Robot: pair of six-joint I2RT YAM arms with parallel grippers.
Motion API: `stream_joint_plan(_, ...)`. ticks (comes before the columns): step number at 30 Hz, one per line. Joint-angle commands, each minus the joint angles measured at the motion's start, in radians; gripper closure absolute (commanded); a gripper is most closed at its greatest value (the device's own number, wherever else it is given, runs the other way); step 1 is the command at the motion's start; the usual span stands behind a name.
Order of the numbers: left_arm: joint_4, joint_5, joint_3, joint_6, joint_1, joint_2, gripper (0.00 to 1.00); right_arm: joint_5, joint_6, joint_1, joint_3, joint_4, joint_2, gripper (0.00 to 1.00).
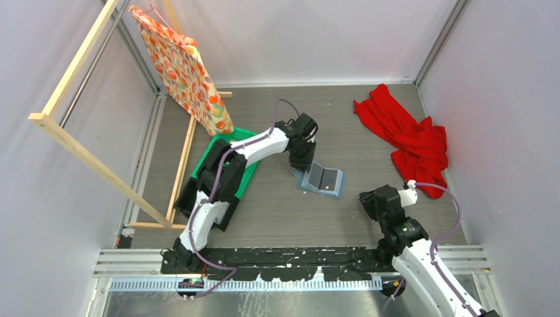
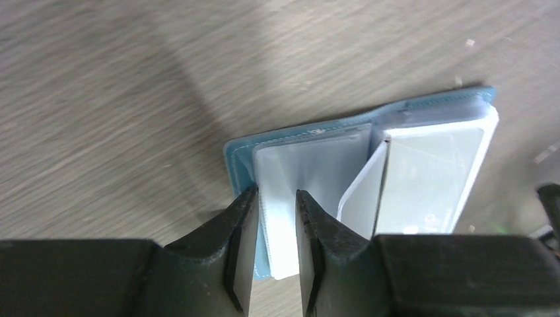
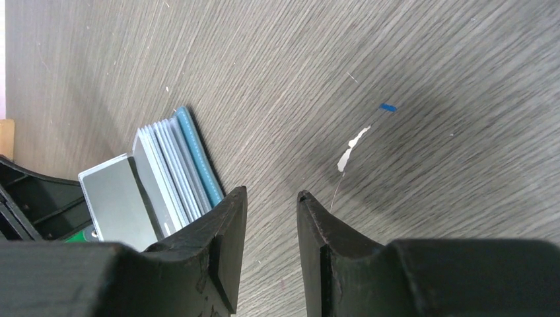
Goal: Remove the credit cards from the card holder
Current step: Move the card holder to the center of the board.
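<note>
The blue-teal card holder [image 1: 328, 182] lies open on the table's middle, with a dark grey card face [image 1: 317, 176] showing on its left leaf. In the left wrist view its blue cover [image 2: 238, 158] frames several pale sleeves with a whitish card [image 2: 429, 178]. My left gripper [image 1: 300, 170] is down at the holder's left edge. Its jaws [image 2: 276, 195] stand narrowly apart over the left leaf's edge, gripping nothing that I can see. My right gripper [image 1: 371, 198] is open and empty [image 3: 272, 193], just right of the holder [image 3: 198, 158].
A green bin [image 1: 245, 135] sits under the left arm. A red cloth [image 1: 409, 135] lies at the back right. A wooden rack [image 1: 79, 152] with a patterned bag [image 1: 188, 72] stands at the left. A small white scrap [image 3: 347, 155] lies on the table.
</note>
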Motion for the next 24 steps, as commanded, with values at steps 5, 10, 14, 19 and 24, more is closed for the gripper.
stream_joint_plan(5, -0.083, -0.302, -0.006, -0.004, 0.009, -0.079, 0.74, 0.014, -0.012, -0.001, 0.025, 0.039, 0.004, 0.61)
stream_joint_plan(10, -0.154, -0.445, 0.017, 0.013, 0.009, -0.09, 0.74, 0.012, -0.015, -0.003, 0.026, 0.038, 0.003, 0.61)
stream_joint_plan(14, -0.116, -0.374, -0.021, 0.017, 0.009, -0.158, 0.74, 0.006, -0.014, -0.002, 0.019, 0.053, 0.011, 0.6)
stream_joint_plan(19, 0.073, -0.075, -0.151, -0.039, 0.01, -0.259, 0.73, -0.011, -0.014, -0.002, 0.015, 0.097, 0.048, 0.6)
stream_joint_plan(24, 0.152, 0.059, -0.209, -0.097, 0.018, -0.258, 0.69, -0.029, -0.035, -0.002, 0.028, 0.133, 0.093, 0.59)
